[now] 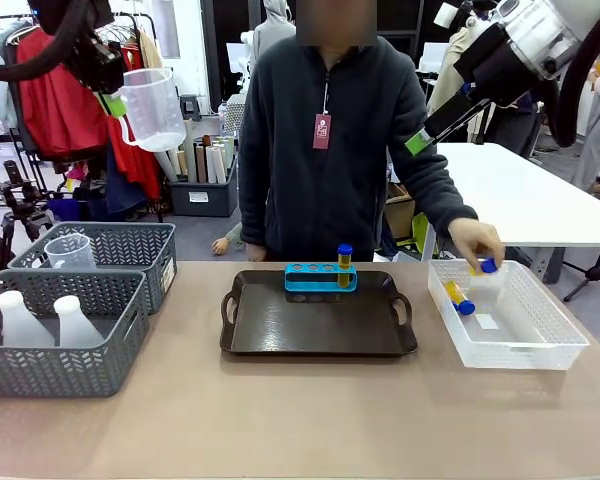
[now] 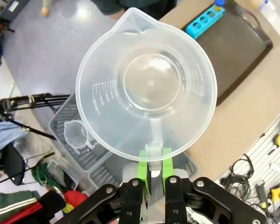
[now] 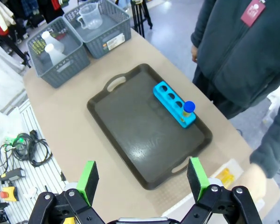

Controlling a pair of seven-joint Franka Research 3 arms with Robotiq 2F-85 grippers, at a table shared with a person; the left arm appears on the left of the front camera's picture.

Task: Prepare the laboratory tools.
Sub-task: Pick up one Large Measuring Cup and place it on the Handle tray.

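My left gripper (image 1: 113, 100) is raised at the upper left, shut on the handle of a clear measuring beaker (image 1: 152, 105). From the left wrist, the beaker (image 2: 147, 84) hangs mouth-up above the green pads of the left gripper (image 2: 154, 168). On the dark tray (image 1: 320, 335) stands the blue rack (image 1: 320, 277) with one yellow, blue-capped test tube (image 1: 345, 260) in its right hole. The person's hand (image 1: 475, 243) holds another tube (image 1: 487, 266) over the white lattice basket (image 1: 540, 345), where a further tube (image 1: 458, 297) lies. My right gripper (image 3: 142, 176) is open, high above the tray (image 3: 130, 135).
Two grey mesh baskets sit at the left: the front one (image 1: 60, 375) holds two white flasks (image 1: 75, 320), the back one (image 1: 130, 245) a second clear beaker (image 1: 70, 250). The person stands at the far edge. The near half of the table is bare.
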